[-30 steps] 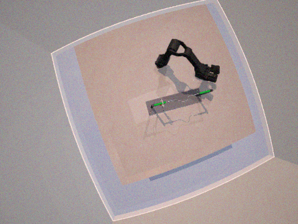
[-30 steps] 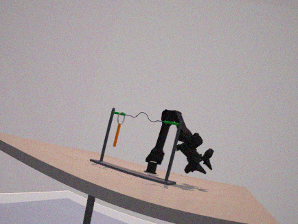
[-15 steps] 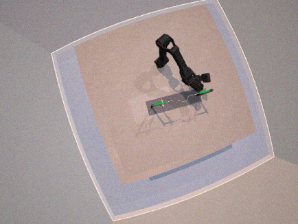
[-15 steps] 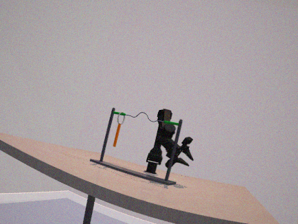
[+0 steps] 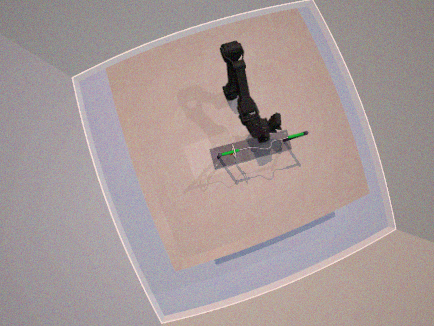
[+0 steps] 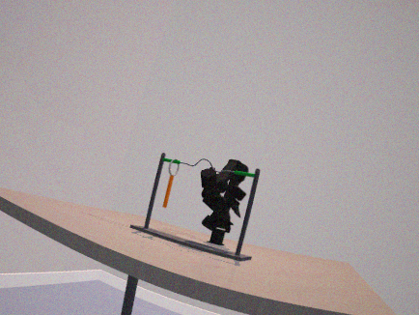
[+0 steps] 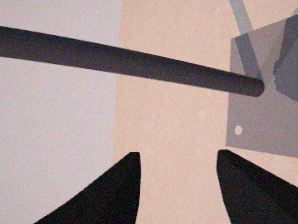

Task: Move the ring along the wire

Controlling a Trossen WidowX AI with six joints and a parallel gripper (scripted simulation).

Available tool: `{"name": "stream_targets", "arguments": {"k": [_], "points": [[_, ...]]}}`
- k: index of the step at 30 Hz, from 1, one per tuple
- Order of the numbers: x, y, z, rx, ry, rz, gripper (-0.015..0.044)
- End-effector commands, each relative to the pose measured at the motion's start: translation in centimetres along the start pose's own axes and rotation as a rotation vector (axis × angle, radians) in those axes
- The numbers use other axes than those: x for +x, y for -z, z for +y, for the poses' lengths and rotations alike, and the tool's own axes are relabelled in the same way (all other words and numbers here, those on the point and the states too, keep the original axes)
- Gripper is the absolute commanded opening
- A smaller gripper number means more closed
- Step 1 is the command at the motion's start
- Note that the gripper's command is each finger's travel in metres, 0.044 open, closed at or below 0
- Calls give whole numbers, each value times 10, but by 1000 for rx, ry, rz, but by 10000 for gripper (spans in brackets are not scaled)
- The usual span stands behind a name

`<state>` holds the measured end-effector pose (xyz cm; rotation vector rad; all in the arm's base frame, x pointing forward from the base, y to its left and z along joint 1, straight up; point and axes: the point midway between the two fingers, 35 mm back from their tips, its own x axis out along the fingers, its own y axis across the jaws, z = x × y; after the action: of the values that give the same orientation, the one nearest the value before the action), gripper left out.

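our gripper (image 7: 178, 160) is partly open, nothing between its fingertips, its rear cut off in the wrist view. ahead, a dark post (image 7: 150, 69) crosses, running out of frame. well apart from our hand, the ring (image 6: 174, 167) (image 5: 234, 150) hangs on green, its orange handle (image 6: 168, 191) below.

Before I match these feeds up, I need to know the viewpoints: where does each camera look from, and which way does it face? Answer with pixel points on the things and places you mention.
Top: above the table (image 5: 165, 210) (image 6: 309, 275), looking down at a tilt; the arm (image 5: 243, 85) (image 6: 219, 200) and its gripper show.
Exterior: off the table's side, across from the arm's base, facing the wire stand (image 5: 215, 164) (image 6: 188, 244) with the arm behind it.
Wrist: on the arm near the gripper (image 7: 178, 152), looking past both fingertips toward one post (image 7: 190, 72) and the stand's base plate.
Top and exterior share the ring (image 5: 234, 151) (image 6: 170, 168) on the wire's green part.
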<state>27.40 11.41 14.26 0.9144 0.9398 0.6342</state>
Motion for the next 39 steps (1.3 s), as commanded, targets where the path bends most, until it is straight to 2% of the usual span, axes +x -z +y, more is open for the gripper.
{"name": "stream_targets", "arguments": {"k": [1, 12, 23, 30, 39], "points": [[-28, -14, -18, -110, 36, -142, 160], [-93, -29, -64, -353, 207, -442, 160], [-154, -24, -106, -577, 485, -675, 160], [-189, -12, -130, -703, 714, -777, 160], [-203, 1, -137, -743, 803, -804, 160]]}}
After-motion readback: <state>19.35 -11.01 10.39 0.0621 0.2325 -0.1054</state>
